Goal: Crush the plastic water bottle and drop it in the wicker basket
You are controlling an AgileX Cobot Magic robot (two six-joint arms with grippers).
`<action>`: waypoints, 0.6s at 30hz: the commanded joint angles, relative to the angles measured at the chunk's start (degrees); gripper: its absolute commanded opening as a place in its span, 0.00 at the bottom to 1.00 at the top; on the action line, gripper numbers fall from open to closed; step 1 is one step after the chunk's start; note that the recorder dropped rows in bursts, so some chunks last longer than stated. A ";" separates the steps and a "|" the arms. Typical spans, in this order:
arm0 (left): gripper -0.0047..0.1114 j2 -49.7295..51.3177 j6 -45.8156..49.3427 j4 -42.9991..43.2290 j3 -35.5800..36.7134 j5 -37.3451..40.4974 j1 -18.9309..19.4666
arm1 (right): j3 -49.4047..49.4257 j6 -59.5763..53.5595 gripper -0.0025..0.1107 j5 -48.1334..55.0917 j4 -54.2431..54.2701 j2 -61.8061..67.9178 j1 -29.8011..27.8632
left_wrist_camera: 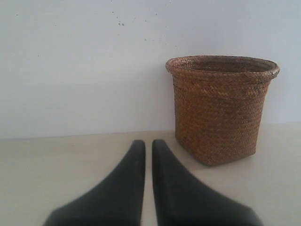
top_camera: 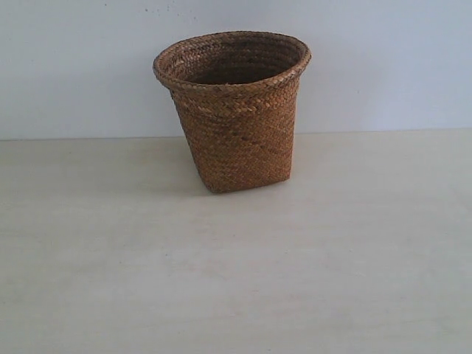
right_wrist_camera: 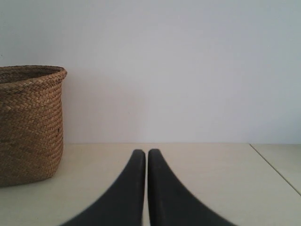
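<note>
Baskets: you have one wicker basket [top_camera: 236,118], upright, upper centre.
End effectors: two; left end effector [left_wrist_camera: 148,143] and right end effector [right_wrist_camera: 146,152], both pinched together, holding nothing.
Worktop [top_camera: 236,287]: pale.
Room: white wall [top_camera: 74,66].

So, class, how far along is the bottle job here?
Nothing is in hand: the left fingers and right fingers are closed and empty. The basket stands upright on the table. No bottle shows in any view; the basket's bottom is hidden, so finished or not begun cannot be told.
</note>
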 commanded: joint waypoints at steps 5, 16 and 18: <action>0.08 -0.29 -0.17 -0.62 0.14 -0.81 0.06 | 0.32 -0.10 0.02 -0.24 0.19 -0.28 -0.07; 0.08 -2.03 -2.03 2.99 1.00 8.21 2.83 | 0.32 -0.10 0.02 -0.24 0.19 -0.28 -0.07; 0.08 -2.03 -2.03 2.99 2.30 7.67 3.71 | 0.32 -0.10 0.02 -0.39 0.19 -0.28 -0.07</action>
